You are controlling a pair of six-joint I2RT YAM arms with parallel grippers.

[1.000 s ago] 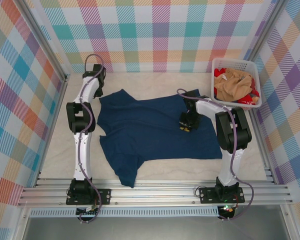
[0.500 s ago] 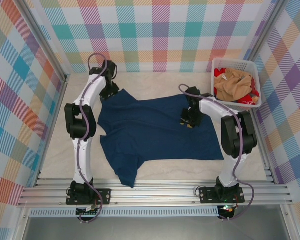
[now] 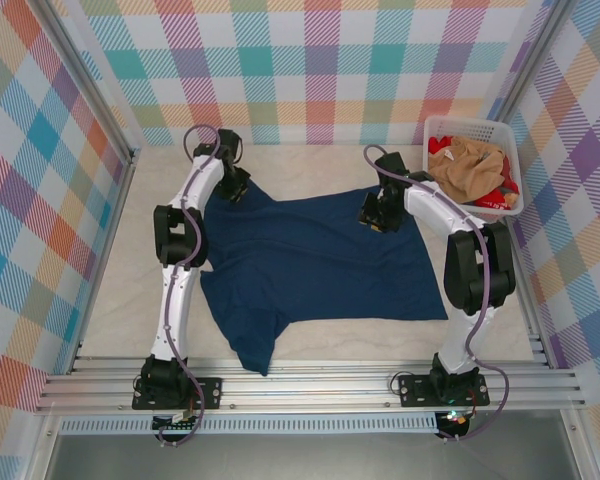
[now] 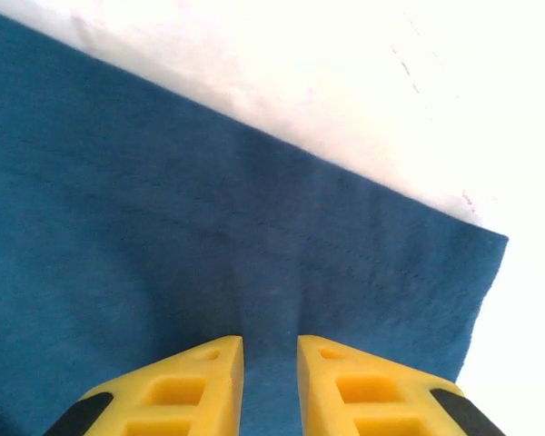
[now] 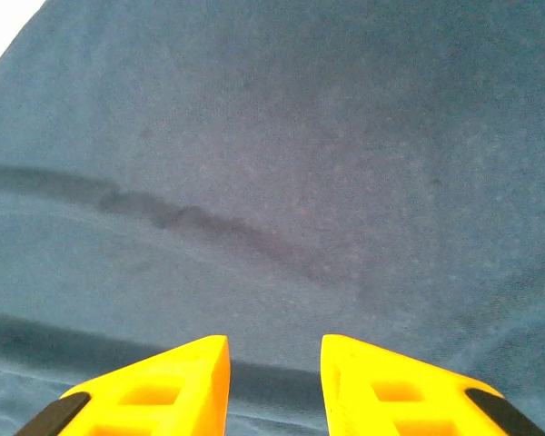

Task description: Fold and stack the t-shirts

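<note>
Navy t-shirt point(image 3: 310, 265) lies spread mid-frame on the desk point(image 3: 310, 165), with left fingers narrowed, seemingly pinching cloth near an upper corner, and right fingers widened above it; the spreading step looks nearly complete, and next comes a level first fold.

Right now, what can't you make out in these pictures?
- Left gripper: in the left wrist view its own fingers cover the contact, so it is unclear whether it pinches the navy shirt.
- Basket: in the top view the tan cloth and red cloth lie bunched, so the number of shirts is unclear.
- Navy shirt's underside: hidden by the shirt itself.
</note>
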